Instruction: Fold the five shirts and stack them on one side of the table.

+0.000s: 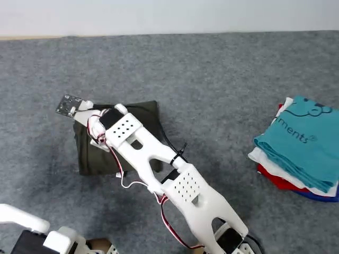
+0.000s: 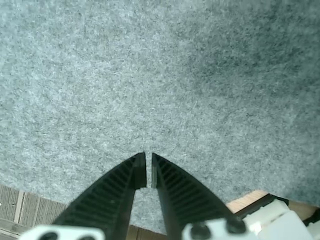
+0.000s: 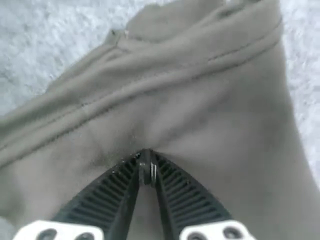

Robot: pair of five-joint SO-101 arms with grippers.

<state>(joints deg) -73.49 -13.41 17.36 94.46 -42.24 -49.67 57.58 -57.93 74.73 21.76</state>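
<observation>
The grey felt bench (image 1: 222, 79) is seen from above. A folded olive-green shirt (image 1: 89, 156) of soft cloth is laid flat on it.

Left of the olive-green shirt, nearer the front edge, part of the white plastic left arm (image 1: 24, 219) is seen. The black left end effector (image 2: 148, 170) is held over bare grey felt. Its two fingers are closed almost together, with nothing between them.

The white plastic right arm (image 1: 159, 159) is stretched over the olive-green shirt. The black right end effector (image 3: 146, 167) is pressed onto it, and nothing is pinched between the closed tips.

Well apart to the right of the olive-green shirt, a pile of folded shirts (image 1: 296, 153) is stacked. A teal shirt (image 1: 304, 140) with writing is on top. A white shirt (image 1: 259, 157), a red shirt (image 1: 278, 181) and a blue shirt (image 1: 318, 197) are seen under it.
</observation>
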